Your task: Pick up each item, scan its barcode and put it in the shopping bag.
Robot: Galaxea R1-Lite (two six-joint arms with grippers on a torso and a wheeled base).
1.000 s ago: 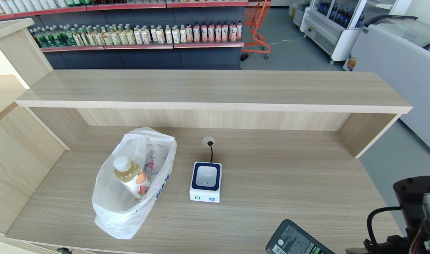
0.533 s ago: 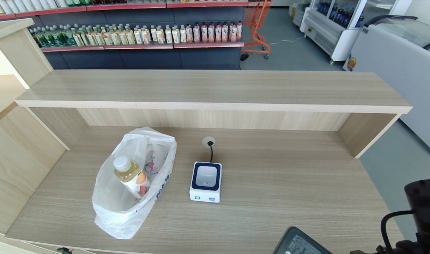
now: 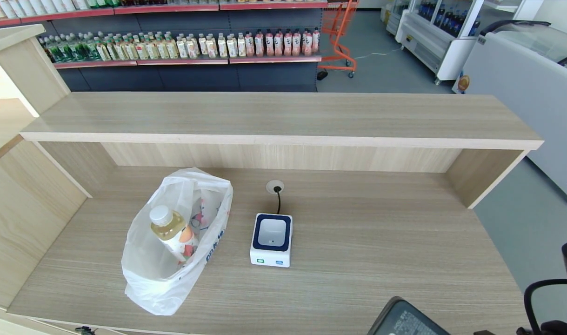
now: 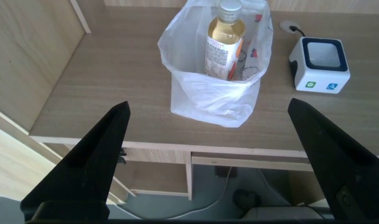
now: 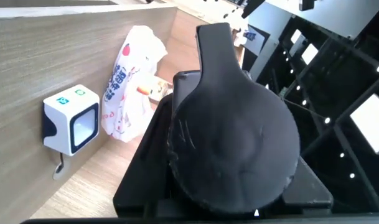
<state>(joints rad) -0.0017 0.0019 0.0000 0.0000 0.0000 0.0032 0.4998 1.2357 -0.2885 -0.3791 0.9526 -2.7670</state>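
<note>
Left gripper [image 4: 209,109] splayed; right gripper [image 5: 233,193] tight around packet [image 3: 404,321]

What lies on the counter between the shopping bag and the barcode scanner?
Nothing; in the head view a bare strip of counter separates shopping bag and barcode scanner.

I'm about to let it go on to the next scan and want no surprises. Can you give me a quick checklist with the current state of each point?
1. Mouth of the shopping bag open and upright: ok.
2. The bottle inside the bag: ok.
3. Window of the scanner uncovered and facing up: ok.
4. The left gripper open and holding nothing: ok.
5. The dark item over the scanner: not ok, it is in the right gripper above the near right edge of the counter, printed face up.
6. Firm grip on the dark item: cannot tell.
</note>
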